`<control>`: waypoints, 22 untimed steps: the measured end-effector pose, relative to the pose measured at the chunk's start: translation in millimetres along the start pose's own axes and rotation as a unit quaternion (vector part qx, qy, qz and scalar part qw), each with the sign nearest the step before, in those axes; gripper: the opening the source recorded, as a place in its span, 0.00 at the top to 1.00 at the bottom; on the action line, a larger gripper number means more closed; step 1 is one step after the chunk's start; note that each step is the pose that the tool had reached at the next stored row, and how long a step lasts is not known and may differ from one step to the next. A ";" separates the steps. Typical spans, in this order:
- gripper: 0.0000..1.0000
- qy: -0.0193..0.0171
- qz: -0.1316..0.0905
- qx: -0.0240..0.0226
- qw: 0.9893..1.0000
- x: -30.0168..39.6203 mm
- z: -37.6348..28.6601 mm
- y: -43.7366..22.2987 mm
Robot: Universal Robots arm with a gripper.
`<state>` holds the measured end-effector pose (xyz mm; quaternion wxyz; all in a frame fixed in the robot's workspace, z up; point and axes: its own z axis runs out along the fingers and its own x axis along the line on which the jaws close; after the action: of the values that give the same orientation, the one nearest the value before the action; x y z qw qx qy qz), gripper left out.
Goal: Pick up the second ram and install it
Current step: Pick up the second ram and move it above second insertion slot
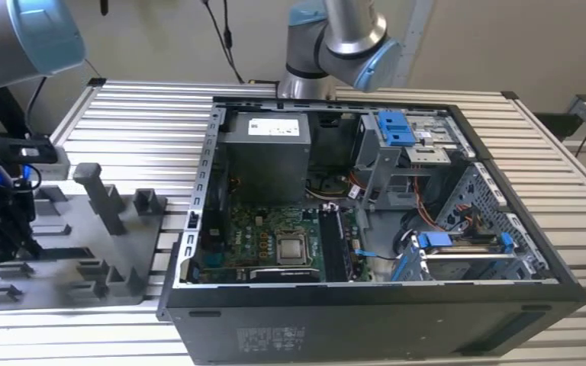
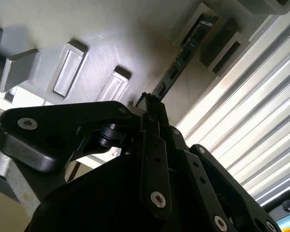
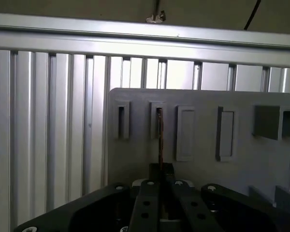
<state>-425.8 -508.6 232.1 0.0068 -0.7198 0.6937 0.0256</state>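
Slatted table point(image 1: 548, 145): open PC case point(image 1: 375, 320) centre-right, grey tray point(image 1: 54, 248) just beside it at the exterior view's left. Gripper point(image 3: 160, 170) is low over the tray and looks clenched on the second ram point(image 2: 186, 50), at the strip's near end. The ram stands on edge, already lifted out of its tray slot, just above the tray. My read for a clean pick: keep pulling straight up, no twist, keep the strip square in the grip, and clear the tray's upright pegs before any sideways move.
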 end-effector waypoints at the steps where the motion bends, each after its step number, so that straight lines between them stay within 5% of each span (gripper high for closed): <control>1: 0.86 0.000 0.000 0.000 1.000 -0.1 -1.7 0.0; 22: 0.86 -0.001 0.017 -0.001 1.000 -1.2 -25.7 0.7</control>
<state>-425.9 -508.6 257.9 0.0064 -0.7079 0.7058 0.0271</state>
